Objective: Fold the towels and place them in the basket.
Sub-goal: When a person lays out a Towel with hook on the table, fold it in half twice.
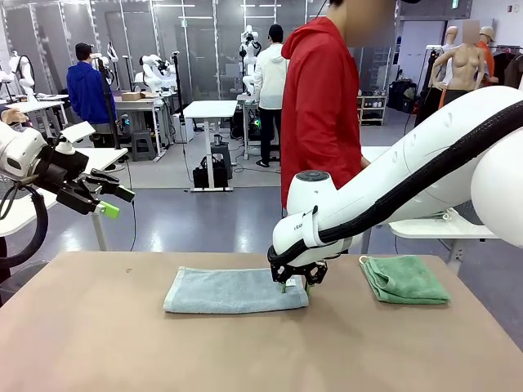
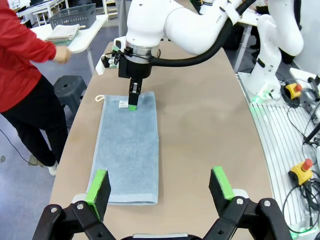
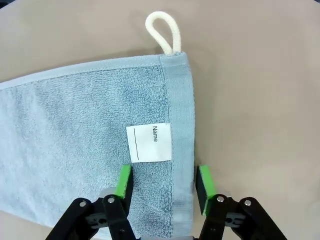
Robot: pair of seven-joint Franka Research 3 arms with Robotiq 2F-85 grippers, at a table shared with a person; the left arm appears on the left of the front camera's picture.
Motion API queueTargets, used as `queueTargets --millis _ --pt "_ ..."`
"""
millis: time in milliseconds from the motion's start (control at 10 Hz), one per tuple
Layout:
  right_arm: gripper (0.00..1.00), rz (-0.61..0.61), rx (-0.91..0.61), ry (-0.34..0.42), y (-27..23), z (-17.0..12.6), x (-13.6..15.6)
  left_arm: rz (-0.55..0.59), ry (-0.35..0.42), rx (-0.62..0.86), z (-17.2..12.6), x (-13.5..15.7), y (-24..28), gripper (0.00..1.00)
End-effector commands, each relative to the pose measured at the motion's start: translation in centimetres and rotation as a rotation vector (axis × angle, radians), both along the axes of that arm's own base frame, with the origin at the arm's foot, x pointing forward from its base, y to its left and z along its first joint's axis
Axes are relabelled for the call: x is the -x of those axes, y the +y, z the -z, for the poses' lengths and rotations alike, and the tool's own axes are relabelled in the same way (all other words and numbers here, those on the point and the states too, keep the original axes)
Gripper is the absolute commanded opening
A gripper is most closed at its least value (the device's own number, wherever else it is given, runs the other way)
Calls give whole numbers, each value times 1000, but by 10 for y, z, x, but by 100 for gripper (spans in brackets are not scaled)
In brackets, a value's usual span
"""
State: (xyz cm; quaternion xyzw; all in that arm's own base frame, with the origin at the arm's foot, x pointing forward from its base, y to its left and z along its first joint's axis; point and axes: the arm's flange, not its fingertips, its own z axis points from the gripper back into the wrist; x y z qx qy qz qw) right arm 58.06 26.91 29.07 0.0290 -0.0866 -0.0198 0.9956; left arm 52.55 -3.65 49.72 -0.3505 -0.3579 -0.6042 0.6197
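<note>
Worktop (image 1: 98, 343): we see both towels lying on it.
Grey-blue towel (image 1: 233, 290): we find it folded lengthwise, flat at the middle.
Mint green towel (image 1: 404, 279): folded, well apart to our right.
Right gripper (image 3: 164, 182): we see its pads straddling the grey-blue towel's hemmed edge beside the white tag (image 3: 149, 143), not yet clamped.
Left gripper (image 2: 160, 187): released, raised above the worktop.
</note>
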Motion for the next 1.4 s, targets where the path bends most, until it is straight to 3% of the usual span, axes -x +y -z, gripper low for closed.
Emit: queueTargets --millis 0,100,200,300,400,500,600,700,1300 --pt "64 28 1 -14 7 4 -7 4 -1 -10 0 0 1 100" --pt "44 30 8 -3 8 5 -8 4 -1 -10 0 0 1 100" --pt "44 27 12 -5 9 5 -8 4 -1 -10 0 0 1 100" --pt "24 36 39 -22 10 5 -9 4 -1 -10 0 0 1 100" --pt "39 36 49 -21 10 5 -9 4 -1 -10 0 0 1 100" --pt "4 39 58 -22 9 5 -9 4 -1 -10 0 0 1 100" --pt "19 40 63 -19 8 5 -8 4 -1 -10 0 0 1 100" --pt "0 43 69 -16 6 5 -7 4 -1 -10 0 0 1 100" --pt "0 -12 72 -5 -62 -15 18 4 -1 -10 0 0 1 100"
